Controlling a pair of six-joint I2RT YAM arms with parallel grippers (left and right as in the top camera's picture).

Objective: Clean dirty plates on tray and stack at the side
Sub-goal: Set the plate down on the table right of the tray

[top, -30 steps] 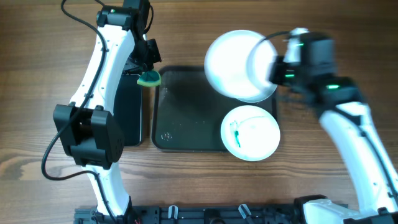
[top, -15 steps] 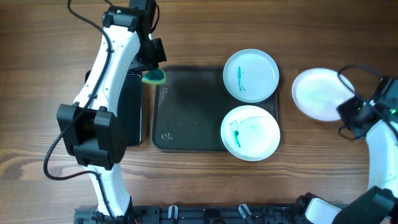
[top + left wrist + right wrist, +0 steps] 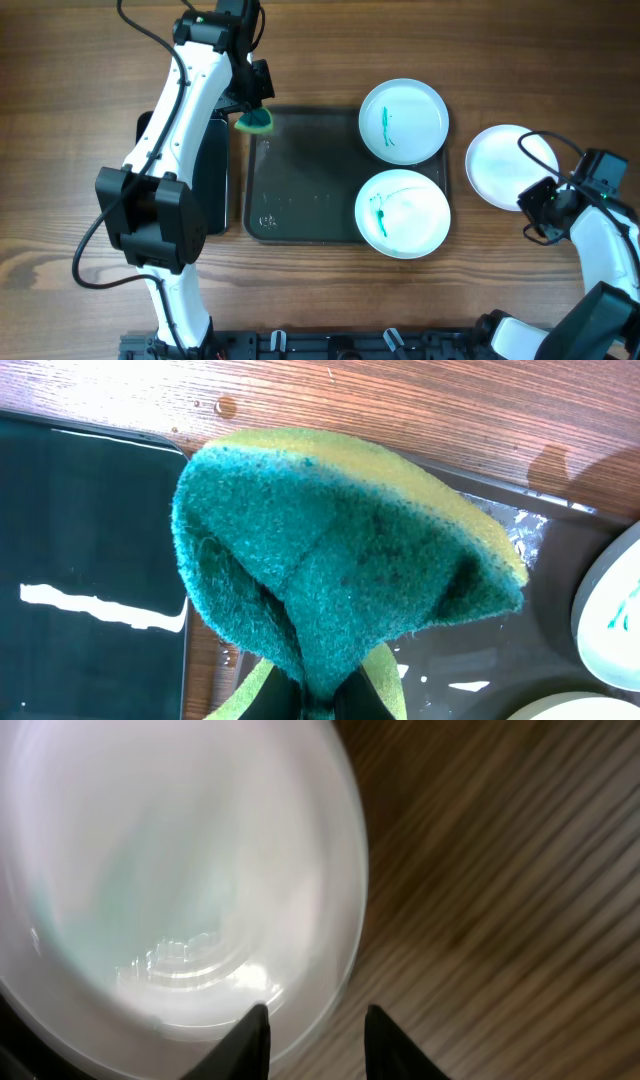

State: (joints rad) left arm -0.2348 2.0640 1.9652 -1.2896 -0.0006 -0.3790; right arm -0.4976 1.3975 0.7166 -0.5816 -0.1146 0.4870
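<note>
Tray point(image 3: 300, 180) lay long axis left-right; far streaked plate point(image 3: 403, 120) and near streaked plate point(image 3: 402, 213) at its right end. Clean plate point(image 3: 500, 165) lay on counter point(image 3: 60, 120) beside it, right gripper point(image 3: 310, 1030) spread at rim. Left gripper point(image 3: 250, 112) pinched sponge point(image 3: 340, 560).

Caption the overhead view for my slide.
Left claw holds a green sponge at a corner of the tray; two streaked plates on it, one white plate alongside.
</note>
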